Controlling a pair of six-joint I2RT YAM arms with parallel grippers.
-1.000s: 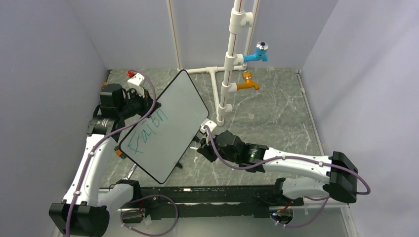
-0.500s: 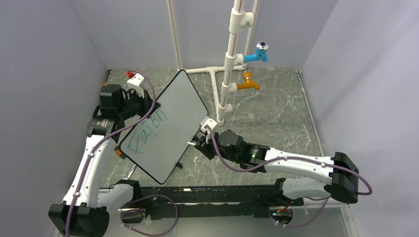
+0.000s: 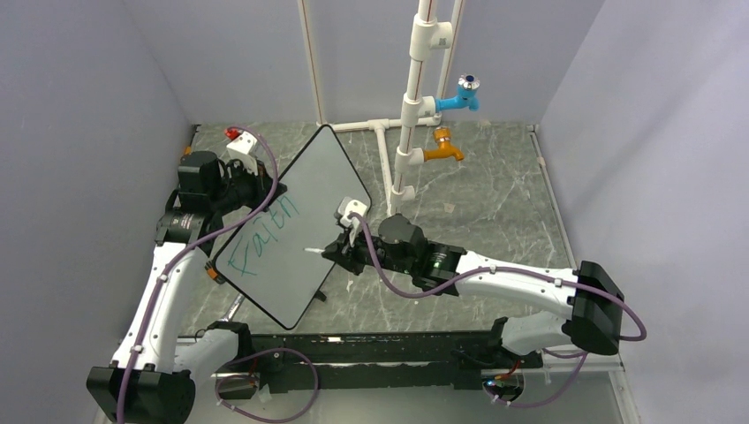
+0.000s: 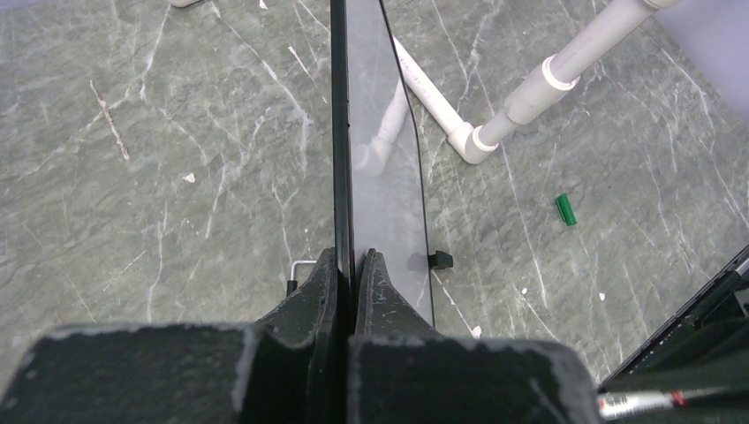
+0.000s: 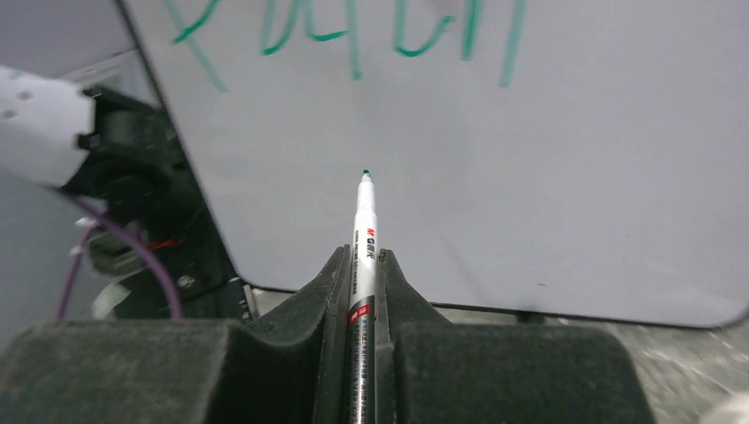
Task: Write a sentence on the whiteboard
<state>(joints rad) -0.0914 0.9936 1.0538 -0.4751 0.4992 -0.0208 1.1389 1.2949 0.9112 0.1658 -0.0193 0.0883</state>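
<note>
The whiteboard (image 3: 296, 225) is held tilted above the table, and my left gripper (image 3: 231, 190) is shut on its left edge. Seen edge-on in the left wrist view, the whiteboard (image 4: 375, 150) has its black rim clamped by that left gripper (image 4: 350, 265). Green handwriting (image 3: 265, 237) reading "Faith" runs along the board's upper part, and the same handwriting (image 5: 353, 35) shows in the right wrist view. My right gripper (image 5: 363, 258) is shut on a white marker (image 5: 365, 234) with a green tip. That tip points at the blank board (image 5: 565, 177) below the word. From above, the marker (image 3: 314, 252) lies over the board's middle.
A white pipe frame (image 3: 406, 115) with a blue tap (image 3: 461, 95) and an orange tap (image 3: 442, 150) stands behind the board. A small green cap (image 4: 565, 209) lies on the marble table (image 3: 495, 212). Grey walls enclose the left, back and right.
My right arm has swung left, carrying the marker from beside the board's right edge to over its middle. The left arm and board have stayed put.
</note>
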